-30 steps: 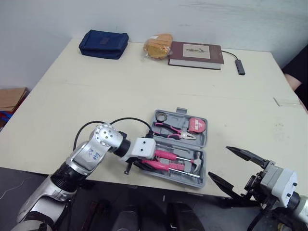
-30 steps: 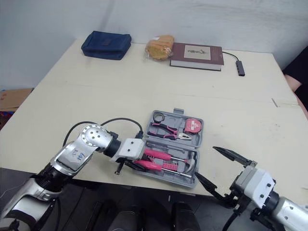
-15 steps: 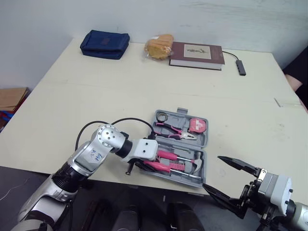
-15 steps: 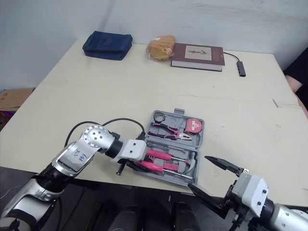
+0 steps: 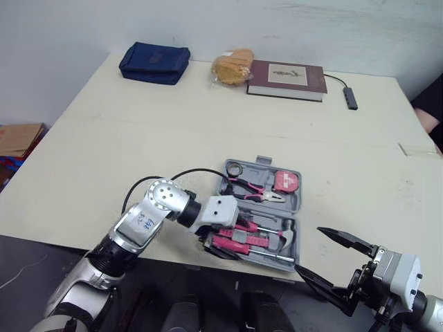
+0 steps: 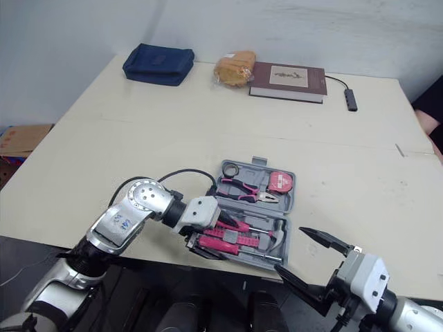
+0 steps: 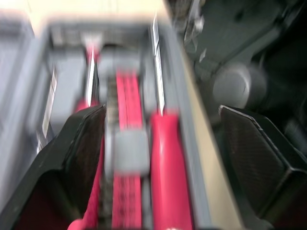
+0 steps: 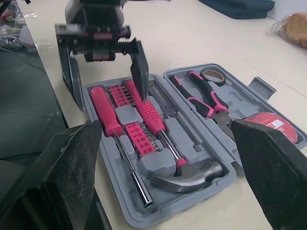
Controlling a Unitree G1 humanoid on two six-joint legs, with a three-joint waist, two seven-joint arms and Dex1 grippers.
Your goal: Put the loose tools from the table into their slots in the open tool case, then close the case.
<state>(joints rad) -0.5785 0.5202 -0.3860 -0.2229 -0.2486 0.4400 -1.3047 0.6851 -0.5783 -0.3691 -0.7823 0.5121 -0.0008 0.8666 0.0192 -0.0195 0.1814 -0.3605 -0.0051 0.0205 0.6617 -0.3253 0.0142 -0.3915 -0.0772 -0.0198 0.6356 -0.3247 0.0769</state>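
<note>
Sitting on cream table (image 5: pixel 138 138) by white wall (image 5: pixel 277 28), tool case (image 8: pixel 189 128) open; left pincer (image 7: pixel 160 115) & right pincer (image 5: pixel 311 250) both wide.

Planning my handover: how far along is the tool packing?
Done: pliers, tape measure, hammer and screwdrivers sit in their slots. In hand: nothing; left gripper hangs open over the screwdrivers, right gripper open. Left: closing the open tool case.

Left hand (image 5: pixel 216 245) covers the case's (image 5: pixel 277 209) near-left corner and part of the pink handles (image 5: pixel 235 242). Right arm (image 5: pixel 400 277) cut off at edge.
</note>
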